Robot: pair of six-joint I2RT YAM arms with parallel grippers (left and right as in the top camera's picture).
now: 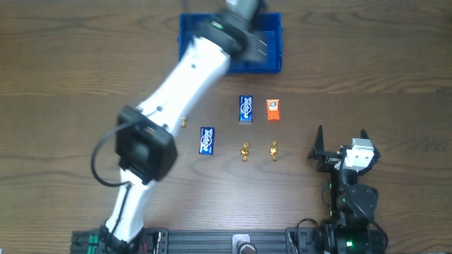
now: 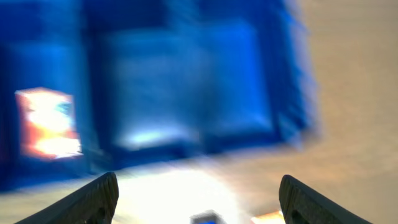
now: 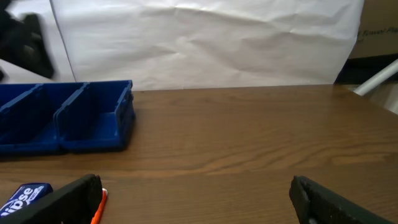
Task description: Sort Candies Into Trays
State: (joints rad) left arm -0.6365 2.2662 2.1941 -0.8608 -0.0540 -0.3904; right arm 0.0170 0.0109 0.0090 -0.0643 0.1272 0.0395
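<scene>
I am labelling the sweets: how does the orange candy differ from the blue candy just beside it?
Colour: the orange candy has an orange wrapper, the blue candy a blue one. Length: the blue candy is longer than the orange candy. Both lie flat on the table, not touching.

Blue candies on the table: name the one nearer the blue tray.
The blue candy beside the orange candy; the other blue candy lies farther from the tray.

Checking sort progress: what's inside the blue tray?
One orange candy lies in one compartment of the tray; the compartments beside it look empty. From above, the left arm covers most of it.
</scene>
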